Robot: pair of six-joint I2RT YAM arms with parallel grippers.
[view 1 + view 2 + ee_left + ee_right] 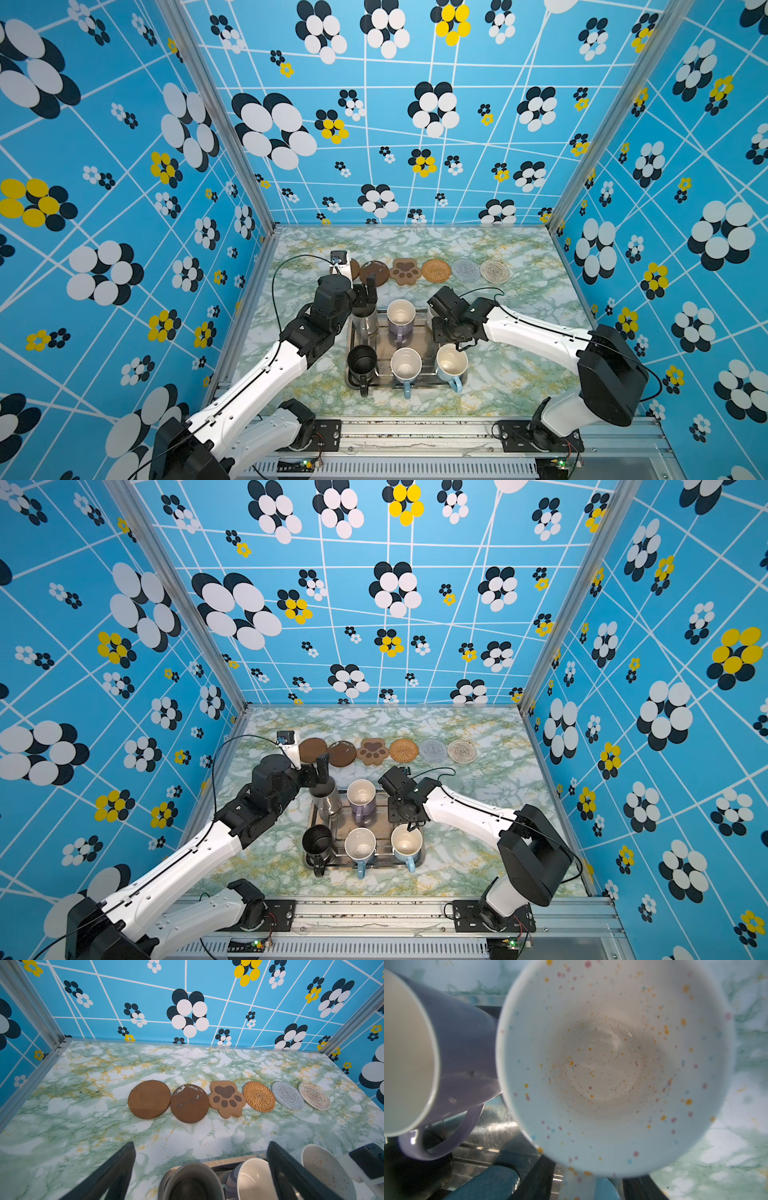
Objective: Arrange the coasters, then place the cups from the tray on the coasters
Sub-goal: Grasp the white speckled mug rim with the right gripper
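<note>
Six coasters lie in a row at the back: two brown discs (149, 1099) (189, 1103), a paw print (226, 1098), a rattan one (259, 1096) and two pale ones (287, 1095) (314, 1096). The tray (428, 381) holds the steel cup (365, 325), lavender mug (401, 316), black mug (361, 363) and two light blue mugs (406, 366) (451, 361). My left gripper (199, 1145) hangs open just above the steel cup (191, 1180). My right gripper (588, 1180) is low over the speckled cream-white mug (608, 1059), jaws apart on either side of its handle.
The tray sits mid-table toward the front, and the coaster row runs behind it. Patterned blue walls close in the back and both sides. A metal rail with the arm mounts (415, 432) lines the front edge. A black cable (291, 259) loops over the left side.
</note>
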